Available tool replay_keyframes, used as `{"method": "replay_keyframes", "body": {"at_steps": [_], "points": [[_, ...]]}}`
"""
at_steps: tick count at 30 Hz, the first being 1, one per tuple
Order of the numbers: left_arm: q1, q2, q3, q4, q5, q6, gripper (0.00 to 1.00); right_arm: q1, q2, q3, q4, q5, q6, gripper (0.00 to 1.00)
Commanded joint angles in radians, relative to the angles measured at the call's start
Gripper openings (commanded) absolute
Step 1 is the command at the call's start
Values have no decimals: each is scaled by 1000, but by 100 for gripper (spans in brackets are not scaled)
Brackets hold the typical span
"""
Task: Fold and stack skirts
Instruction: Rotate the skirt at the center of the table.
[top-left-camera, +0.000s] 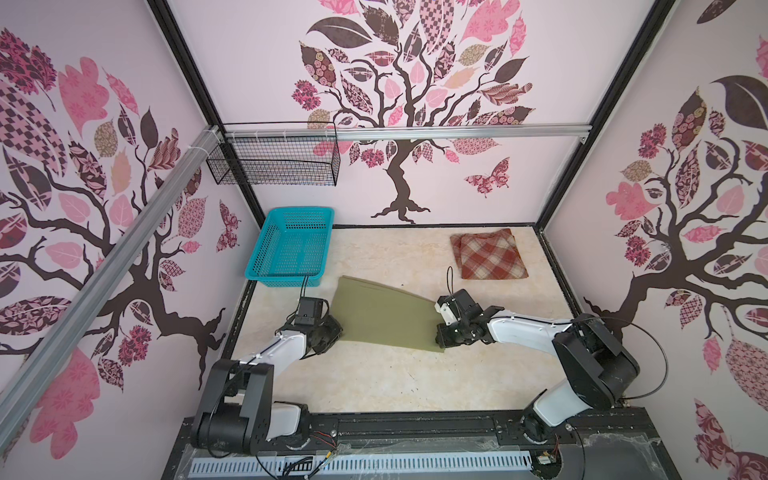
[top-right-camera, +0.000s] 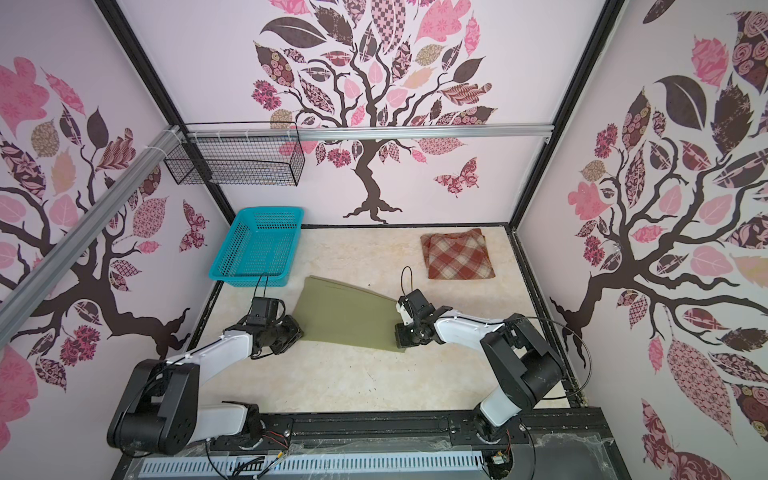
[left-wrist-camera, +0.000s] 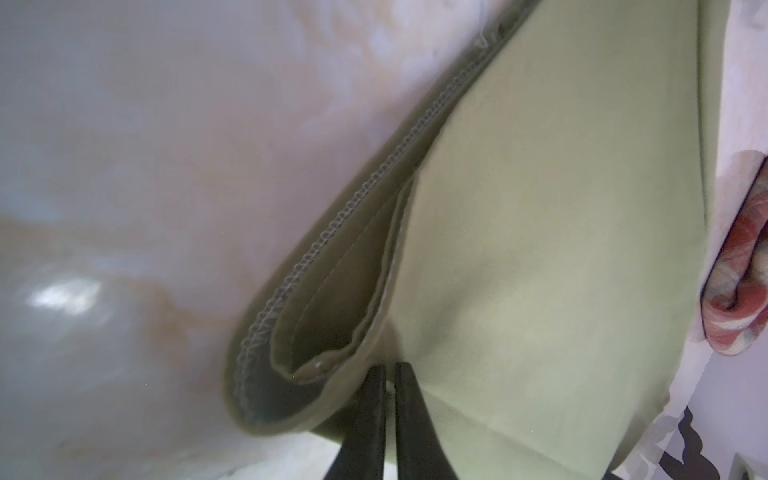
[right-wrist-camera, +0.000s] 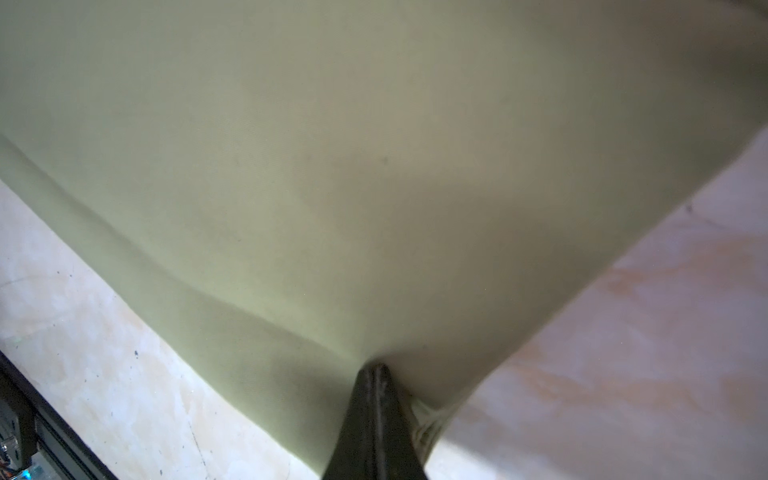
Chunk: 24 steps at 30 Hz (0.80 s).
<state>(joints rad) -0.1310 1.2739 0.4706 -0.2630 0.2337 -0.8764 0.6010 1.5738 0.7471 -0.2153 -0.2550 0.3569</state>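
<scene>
Left gripper (left-wrist-camera: 390, 368): pinching olive skirt (top-left-camera: 386, 316), 9 o'clock end.
Right gripper (right-wrist-camera: 376, 370): pinching 3 o'clock end.
Fold: we move the left low, right almost still, cloth taut.

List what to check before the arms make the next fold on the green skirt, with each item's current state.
1. Left gripper pinches the olive skirt at its edge: ok.
2. Right gripper pinches its opposite end: ok.
3. Olive skirt spread smooth between the two grips: ok.
4. Left grip catches every layer at the hem: cannot tell.
5. Plaid skirt folded, lying apart from the olive one: ok.
</scene>
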Motion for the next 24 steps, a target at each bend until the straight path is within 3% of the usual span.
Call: {"method": "replay_keyframes", "body": {"at_steps": [1, 7, 12, 18, 24], "points": [[-8, -105, -71, -134, 10, -43, 11, 1, 34, 11, -69, 11, -30, 4], [-58, -402, -146, -251, -27, -132, 12, 1, 9, -2, -59, -6, -37, 5], [-122, -514, -40, -320, -117, -91, 15, 1, -79, 17, -84, -19, -22, 6], [-161, -288, 150, -286, -32, 51, 15, 1, -144, 13, -53, -61, 18, 6], [-301, -36, 312, -162, -1, 140, 15, -106, -196, -62, 40, -172, 83, 7]]}}
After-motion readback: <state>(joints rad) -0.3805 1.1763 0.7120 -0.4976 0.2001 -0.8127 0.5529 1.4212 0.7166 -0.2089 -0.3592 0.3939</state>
